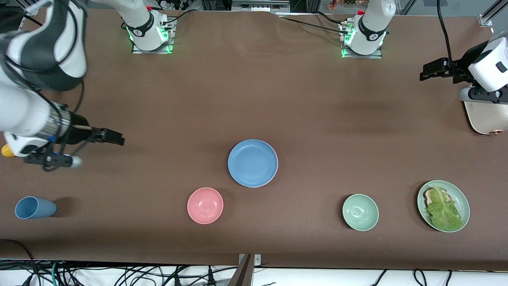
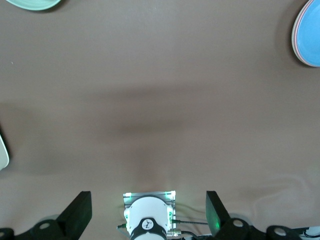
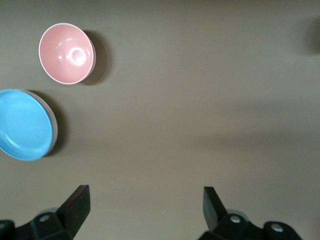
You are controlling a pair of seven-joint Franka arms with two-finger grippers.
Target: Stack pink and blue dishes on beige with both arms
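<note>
The brown counter [image 1: 254, 99] carries a sky-blue round matte plate [image 1: 253, 163] at its middle, topping a stack with a pink rim just showing beneath; the right pincer [image 1: 113, 137] hangs spread wide over bare counter toward its own end; the left pincer [image 1: 430, 70] likewise gapes wide over its end.

Pink bowl [image 1: 205, 205] near the counter's [image 1: 254, 99] front edge, upright. Green bowl [image 1: 360, 212] in the same row, toward the left arm's end. Green plate [image 1: 460, 198] with toast [image 1: 431, 194] and a lettuce leaf [image 1: 443, 210] farther that way. Blue cup [image 1: 35, 207] on its side at the right arm's end. Cream toaster [image 1: 486, 118] at the left arm's end.
</note>
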